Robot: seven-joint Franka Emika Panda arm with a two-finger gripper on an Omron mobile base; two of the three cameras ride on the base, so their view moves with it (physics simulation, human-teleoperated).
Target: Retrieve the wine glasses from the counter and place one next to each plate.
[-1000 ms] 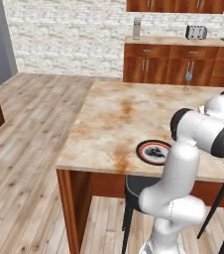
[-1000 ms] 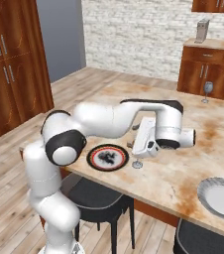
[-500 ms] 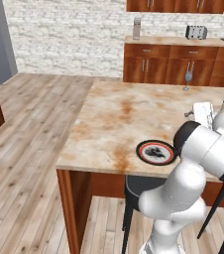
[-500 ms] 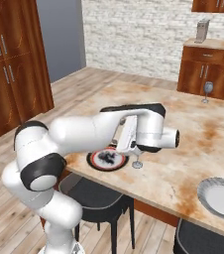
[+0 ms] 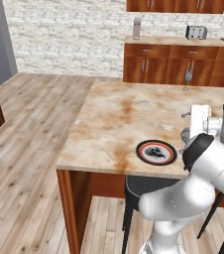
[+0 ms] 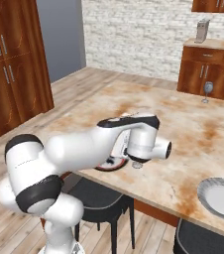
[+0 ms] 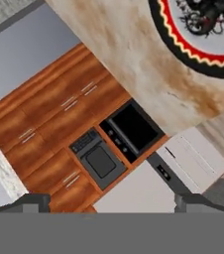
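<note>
One wine glass (image 6: 137, 164) stands on the beige veined counter (image 5: 119, 114) just right of the red-and-black rimmed plate (image 5: 156, 152); only its foot shows under my wrist. The same glass (image 5: 185, 135) is a greyish shape below my hand. The other wine glass (image 5: 187, 79) (image 6: 208, 89) stands at the counter's far edge. The plain pale plate (image 6: 222, 196) lies at the near right. My gripper (image 7: 113, 201) (image 5: 186, 116) is open with nothing between its fingertips (image 7: 32, 200), held above the near glass and touching nothing. The patterned plate's rim (image 7: 183, 42) fills the hand view's upper right.
Dark stools (image 6: 96, 201) stand under the counter's near edge. Wooden base cabinets (image 5: 178, 67) carry a toaster (image 5: 196, 32) and a tall canister (image 5: 137, 28) at the back. Wood floor opens out to the left of the counter.
My arm has moved in toward the patterned plate, and the hand has come down over the near glass. The glass stays standing and the jaws stay open.
</note>
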